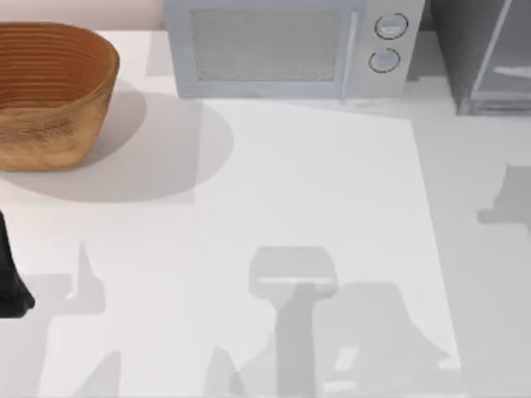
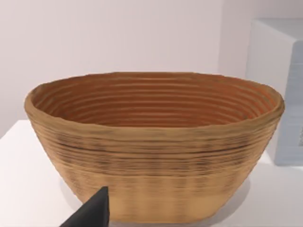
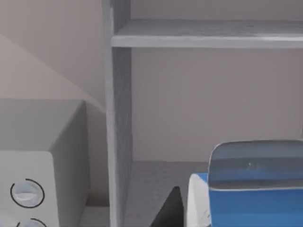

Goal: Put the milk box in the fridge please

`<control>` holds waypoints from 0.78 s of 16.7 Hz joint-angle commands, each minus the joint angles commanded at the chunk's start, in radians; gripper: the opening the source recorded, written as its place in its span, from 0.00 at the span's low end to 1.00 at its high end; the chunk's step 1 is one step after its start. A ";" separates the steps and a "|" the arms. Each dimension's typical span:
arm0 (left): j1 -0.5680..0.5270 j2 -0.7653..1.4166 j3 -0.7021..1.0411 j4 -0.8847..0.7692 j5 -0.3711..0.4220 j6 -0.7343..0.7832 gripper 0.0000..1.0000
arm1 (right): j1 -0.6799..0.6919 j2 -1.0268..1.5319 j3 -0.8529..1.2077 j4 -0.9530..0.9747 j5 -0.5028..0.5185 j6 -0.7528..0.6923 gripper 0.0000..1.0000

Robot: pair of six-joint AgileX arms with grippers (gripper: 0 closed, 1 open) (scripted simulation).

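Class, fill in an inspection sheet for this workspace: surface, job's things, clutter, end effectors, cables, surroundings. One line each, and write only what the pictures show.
Surface: white table, shadows on it, nothing standing in its middle.
Job's things: milk box, blue, close before the right wrist camera, facing the open fridge with a shelf above; fridge at the table's far right corner.
Clutter: wicker basket far left; microwave with two knobs at the back.
End effectors: left end effector at the table's left edge, a dark fingertip before the basket; right end effector's dark finger beside the milk box.
Cables: nothing seen.
Surroundings: pale wall behind.
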 joint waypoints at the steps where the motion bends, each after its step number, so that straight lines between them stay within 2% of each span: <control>1: 0.000 0.000 0.000 0.000 0.000 0.000 1.00 | -0.015 0.111 0.047 0.058 -0.012 0.000 0.00; 8: 0.000 0.000 0.000 0.000 0.000 0.000 1.00 | -0.112 0.880 0.367 0.452 -0.094 0.004 0.00; 13: 0.000 0.000 0.000 0.000 0.000 0.000 1.00 | -0.158 1.267 0.533 0.657 -0.140 0.006 0.00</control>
